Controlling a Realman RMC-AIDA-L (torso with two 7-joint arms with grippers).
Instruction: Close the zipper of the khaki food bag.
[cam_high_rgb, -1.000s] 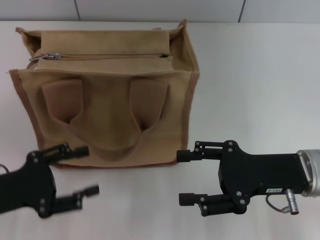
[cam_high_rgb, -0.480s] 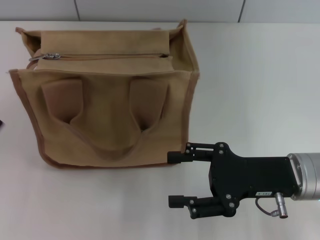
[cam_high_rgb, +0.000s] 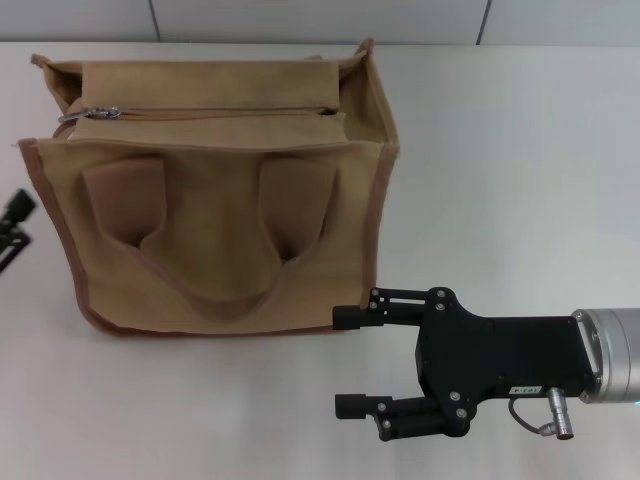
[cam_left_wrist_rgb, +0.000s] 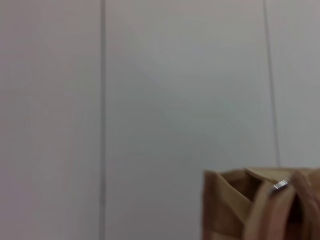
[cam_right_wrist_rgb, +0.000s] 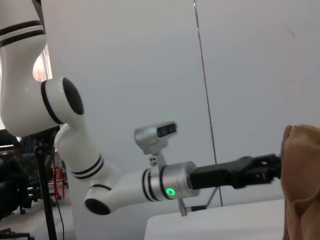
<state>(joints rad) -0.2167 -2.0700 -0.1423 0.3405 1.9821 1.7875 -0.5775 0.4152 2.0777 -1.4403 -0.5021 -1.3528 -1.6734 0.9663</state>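
- Khaki food bag (cam_high_rgb: 215, 190) — a boxy tan tote with darker brown piping — stands on the white table (cam_high_rgb: 500, 150), toward the robot's left and far side of it; a looped handle lies flat against the face turned to the head camera. A corner of the same bag also shows at the edge of the left wrist view (cam_left_wrist_rgb: 240, 205) and as a tan edge in the right wrist view (cam_right_wrist_rgb: 302, 175).
- Right gripper (cam_high_rgb: 350, 362) is the large black claw near the front of the table, just off the bag's near right corner; its two fingers point toward the robot's left and stand wide apart, holding nothing. The upper fingertip lies just beside the bag's bottom edge — whether it touches cannot be told.
- Left gripper (cam_high_rgb: 14, 225) shows only as dark fingertips at the left edge of the head view, beside the bag's left side. The right wrist view shows it (cam_right_wrist_rgb: 262, 167) reaching toward the bag, but its opening cannot be told.
- Zipper (cam_high_rgb: 200, 113) runs along the bag's top panel, its small silver slider (cam_high_rgb: 108, 112) at the robot's left end.
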